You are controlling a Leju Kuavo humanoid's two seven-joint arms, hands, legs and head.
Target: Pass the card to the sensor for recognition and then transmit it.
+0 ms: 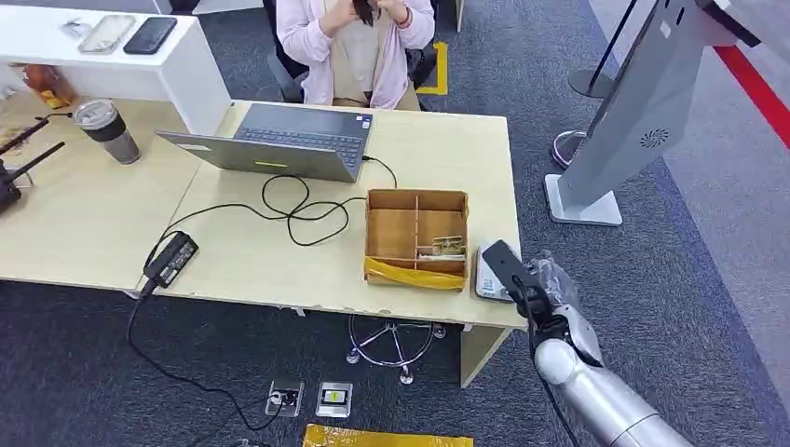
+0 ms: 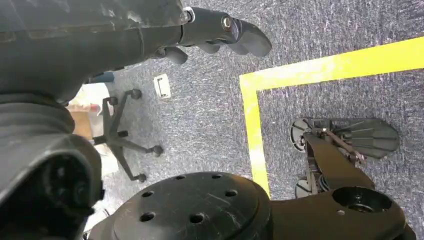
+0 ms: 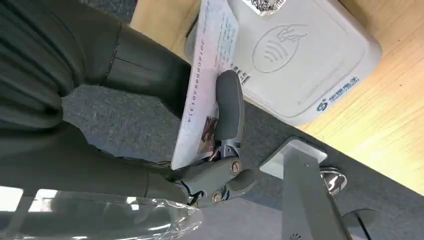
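Pale wooden desk (image 1: 242,251) standing on dark grey carpet (image 1: 708,270); a person in a pink top (image 1: 359,42) sits behind it. Landmark: the brown cardboard divided box (image 1: 415,238) near the desk's front right corner. Its compartment nearest my arm holds small brass-coloured items (image 1: 447,247) (too small to identify); a yellow strip (image 1: 415,277) lies along its front wall. Beyond the box, an open grey laptop (image 1: 279,142); just right of the box, a flat white square card sensor (image 3: 295,55). My right hand (image 3: 210,145) grasps the white printed card (image 3: 207,75) between thumb and fingers, edge-on just above the sensor's near corner. My left hand (image 2: 220,32) hangs over the carpet, fingers curled, holding nothing.
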